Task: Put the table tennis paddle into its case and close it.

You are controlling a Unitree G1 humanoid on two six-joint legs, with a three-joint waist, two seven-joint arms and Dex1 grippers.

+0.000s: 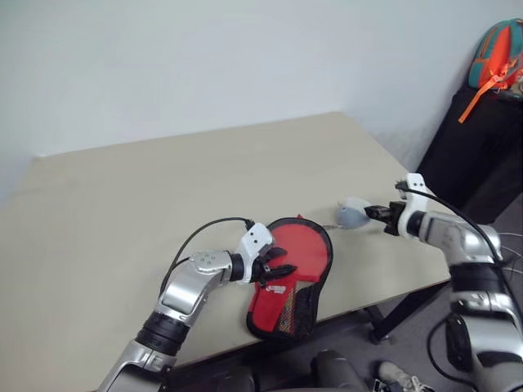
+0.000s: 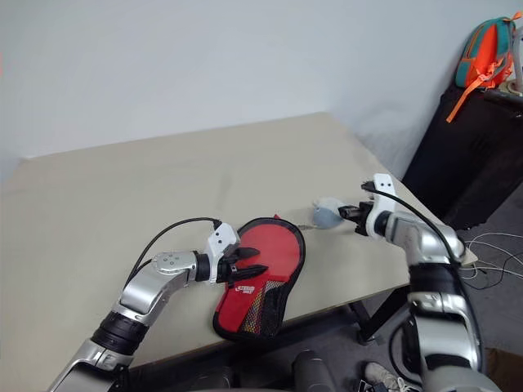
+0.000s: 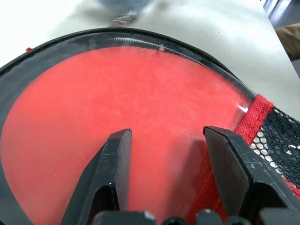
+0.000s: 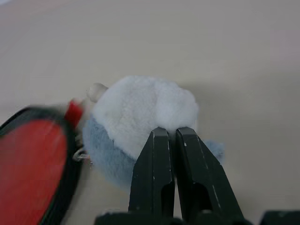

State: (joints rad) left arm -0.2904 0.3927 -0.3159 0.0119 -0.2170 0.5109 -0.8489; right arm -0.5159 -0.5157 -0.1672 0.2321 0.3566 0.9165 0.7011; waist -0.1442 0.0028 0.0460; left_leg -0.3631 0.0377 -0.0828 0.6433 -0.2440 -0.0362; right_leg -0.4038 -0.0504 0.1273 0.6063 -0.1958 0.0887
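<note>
While flat on table (image 1: 122, 204), case (image 1: 290, 282) zipped

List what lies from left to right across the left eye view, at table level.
Left end effector, black fingers apart over the case → red paddle-shaped zip case with black trim and clear window → small grey-white fluffy lump → right end effector, fingers shut at the lump.

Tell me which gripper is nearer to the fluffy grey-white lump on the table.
Right. The right gripper, shut, is right at the fluffy lump by the table's right edge. The left gripper, open, sits over the red case, well away from it.
</note>
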